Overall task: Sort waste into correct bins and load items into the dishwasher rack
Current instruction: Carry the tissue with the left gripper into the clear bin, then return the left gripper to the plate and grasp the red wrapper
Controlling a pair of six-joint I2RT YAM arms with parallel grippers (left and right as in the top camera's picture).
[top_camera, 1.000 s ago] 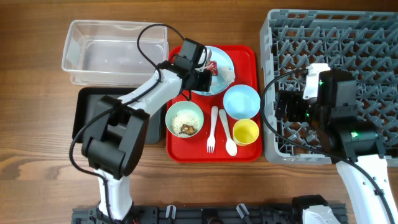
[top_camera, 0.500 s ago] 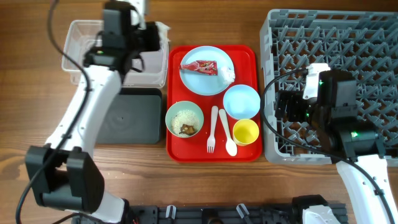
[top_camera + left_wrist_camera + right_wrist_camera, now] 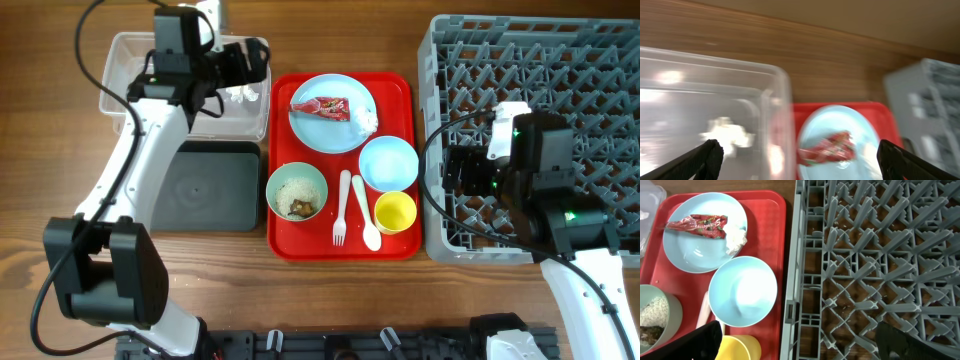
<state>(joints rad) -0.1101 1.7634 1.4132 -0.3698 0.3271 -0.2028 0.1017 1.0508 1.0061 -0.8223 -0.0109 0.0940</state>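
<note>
Left gripper, right gripper both released; one tissue in tub, second tissue on plate.

Table seen from above: four containers, four dishes, two utensils, three sorts of waste, two robot arms.
One clear tub, one black tray, one red tray, one grey rack; one blue plate; two bowls, a blue bowl and a green bowl; one yellow cup; one fork; one spoon; one red wrapper; two tissue wads, a tub tissue and a plate tissue; one heap of crumbs.
</note>
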